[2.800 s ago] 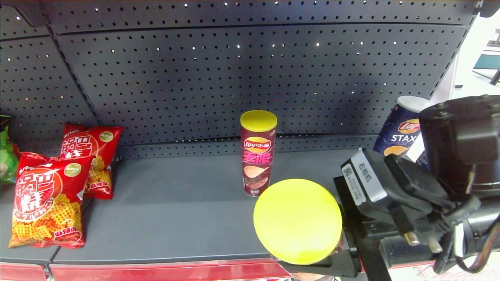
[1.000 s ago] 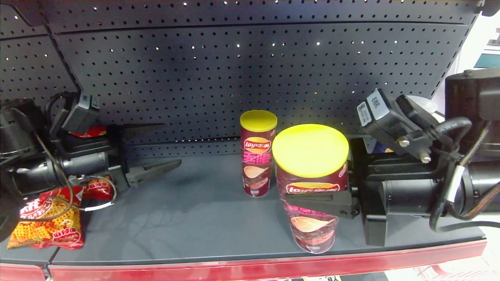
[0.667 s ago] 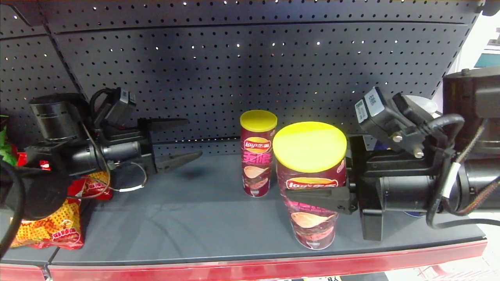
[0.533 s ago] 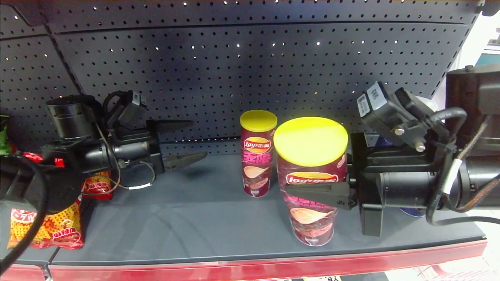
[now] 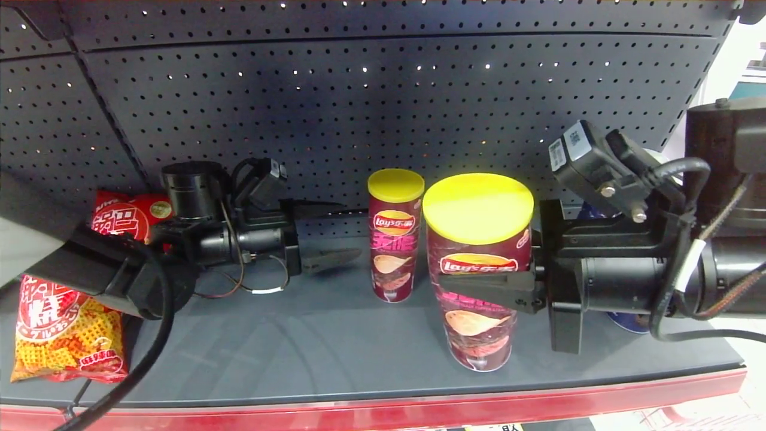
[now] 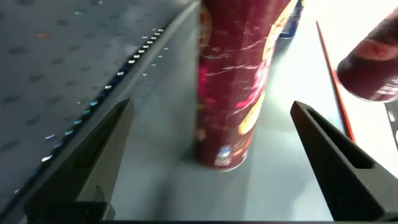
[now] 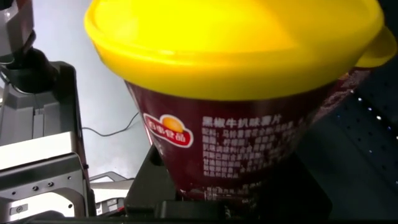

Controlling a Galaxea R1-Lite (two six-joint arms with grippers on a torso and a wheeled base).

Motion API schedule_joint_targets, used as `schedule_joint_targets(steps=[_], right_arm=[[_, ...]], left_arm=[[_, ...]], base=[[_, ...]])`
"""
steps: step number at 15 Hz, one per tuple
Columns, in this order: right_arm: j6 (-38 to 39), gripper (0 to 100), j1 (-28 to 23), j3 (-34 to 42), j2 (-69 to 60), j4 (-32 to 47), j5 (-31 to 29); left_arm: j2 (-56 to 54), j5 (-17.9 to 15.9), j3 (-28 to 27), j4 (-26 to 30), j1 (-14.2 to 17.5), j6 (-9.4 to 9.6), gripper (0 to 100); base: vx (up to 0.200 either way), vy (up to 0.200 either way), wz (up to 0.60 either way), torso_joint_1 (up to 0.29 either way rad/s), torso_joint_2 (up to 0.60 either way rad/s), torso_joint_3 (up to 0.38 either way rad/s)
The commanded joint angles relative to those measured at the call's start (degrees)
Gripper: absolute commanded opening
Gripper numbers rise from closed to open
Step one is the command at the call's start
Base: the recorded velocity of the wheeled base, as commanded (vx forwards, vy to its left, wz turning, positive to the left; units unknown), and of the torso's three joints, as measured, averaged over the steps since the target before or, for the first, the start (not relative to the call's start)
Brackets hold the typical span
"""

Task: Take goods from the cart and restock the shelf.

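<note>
Shelf [image 5: 269,353]: right end effector [image 5: 479,287] grips chip can [image 5: 479,233] beside standing can [image 5: 395,239]; left end effector [image 5: 344,233] open nearby; snack bags [image 5: 66,323] left.

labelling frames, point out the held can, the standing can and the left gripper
held can [image 5: 479,206] head view, middle of the yellow lid
standing can [image 5: 393,251] head view, middle of its label
left gripper [image 5: 353,230] head view, midway between its fingertips
</note>
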Motion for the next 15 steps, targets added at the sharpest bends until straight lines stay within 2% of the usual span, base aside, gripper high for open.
schedule_joint_targets(steps=[1, 3, 10, 11, 15], right_arm=[[0.0, 0, -0.1, 0.0, -0.2, 0.0, 0.1], [0.0, 0, -0.5, 0.0, -0.3, 0.0, 0.1], [0.0, 0, -1.3, 1.4, -1.6, 0.0, -0.9], [0.0, 0, -1.3, 1.8, -1.6, 0.0, -0.9], [0.0, 0, -1.4, 2.8, -2.4, 0.0, -1.0]], left_arm=[[2.0, 0.0, -1.3, 0.0, -1.2, -0.01, 100], [3.5, 0.1, -2.5, 0.0, -3.0, -0.01, 100], [9.2, 0.4, -9.0, -0.4, -5.3, -0.27, 100], [9.8, 0.4, -9.7, -0.5, -5.9, -0.62, 100], [13.5, 1.8, -12.6, -4.4, -9.0, -4.58, 100]], base=[[0.0, 0.0, 0.0, 0.0, 0.0, 0.0], [0.0, 0.0, 0.0, 0.0, 0.0, 0.0], [0.0, 0.0, 0.0, 0.0, 0.0, 0.0], [0.0, 0.0, 0.0, 0.0, 0.0, 0.0], [0.0, 0.0, 0.0, 0.0, 0.0, 0.0]])
